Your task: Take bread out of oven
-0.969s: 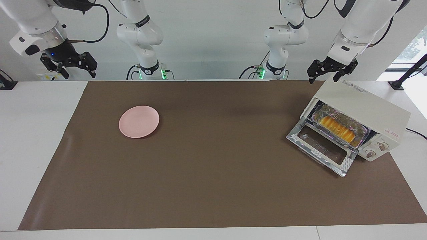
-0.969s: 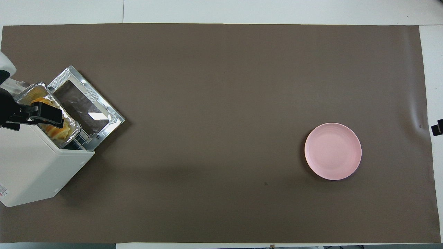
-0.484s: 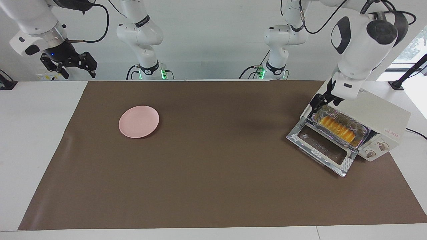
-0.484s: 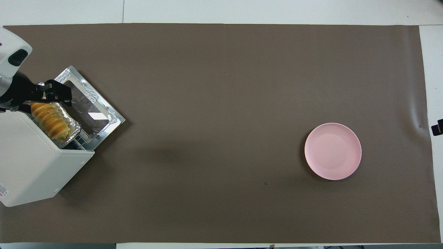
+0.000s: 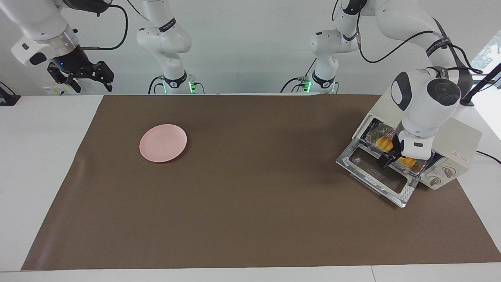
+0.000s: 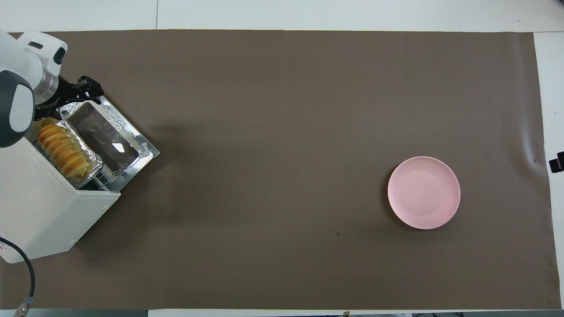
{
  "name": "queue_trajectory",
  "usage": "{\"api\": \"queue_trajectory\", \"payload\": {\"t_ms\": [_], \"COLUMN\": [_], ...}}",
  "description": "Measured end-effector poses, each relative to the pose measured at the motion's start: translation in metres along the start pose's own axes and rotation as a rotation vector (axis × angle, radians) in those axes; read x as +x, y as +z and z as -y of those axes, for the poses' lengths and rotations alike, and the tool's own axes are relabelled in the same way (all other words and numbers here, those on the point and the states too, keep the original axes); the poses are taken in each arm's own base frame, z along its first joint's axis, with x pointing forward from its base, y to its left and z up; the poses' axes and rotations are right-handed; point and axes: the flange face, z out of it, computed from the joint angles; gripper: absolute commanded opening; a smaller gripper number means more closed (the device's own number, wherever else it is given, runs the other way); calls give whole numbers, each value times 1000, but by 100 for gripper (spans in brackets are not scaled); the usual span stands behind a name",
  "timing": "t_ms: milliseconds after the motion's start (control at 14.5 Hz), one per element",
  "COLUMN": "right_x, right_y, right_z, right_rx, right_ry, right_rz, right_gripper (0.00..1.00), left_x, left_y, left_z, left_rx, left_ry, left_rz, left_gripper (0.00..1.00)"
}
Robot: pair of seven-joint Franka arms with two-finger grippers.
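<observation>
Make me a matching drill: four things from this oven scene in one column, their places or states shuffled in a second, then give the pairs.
Things:
1. bread
2. oven
3. pink plate
4. left gripper

Places or states:
A. lying on the mat toward the right arm's end of the table
B. at the oven mouth, over the lowered glass door
C. in a foil tray at the oven's mouth
D. door folded down open

Pairs: 1-C, 2-D, 3-A, 4-B

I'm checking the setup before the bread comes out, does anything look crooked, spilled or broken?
Only the oven stands out: it sits at an angle at the left arm's end of the table, door folded down. The bread lies neatly in its foil tray. Nothing looks spilled or damaged.
</observation>
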Motion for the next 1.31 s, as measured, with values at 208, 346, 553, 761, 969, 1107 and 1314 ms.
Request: {"api": "queue_trajectory", "payload": {"t_ms": [208, 346, 553, 761, 969, 1107, 1314], "right_x": [0, 0, 0, 0, 0, 0, 0], "right_y": [0, 0, 0, 0, 0, 0, 0], "right_z": [0, 0, 0, 0, 0, 0, 0], "right_rx": [0, 0, 0, 0, 0, 0, 0], "right_ry": [0, 0, 0, 0, 0, 0, 0], "right_rz": [0, 0, 0, 0, 0, 0, 0], "right_gripper": [100, 100, 100, 100, 100, 100, 100], "left_x": [-4, -9, -11, -9, -7, -10, -16], "left_y": [27, 47, 57, 39, -5, 2, 30], "left_z": [1, 3, 10, 1, -8, -5, -3], "left_rx": [-5, -10, -2, 3, 118, 172, 168], "left_ry": [-16, -17, -27, -49, -31, -22, -17], "left_rz": [-25, -25, -10, -5, 15, 24, 25], "left_gripper": [100, 100, 100, 100, 100, 100, 100]}}
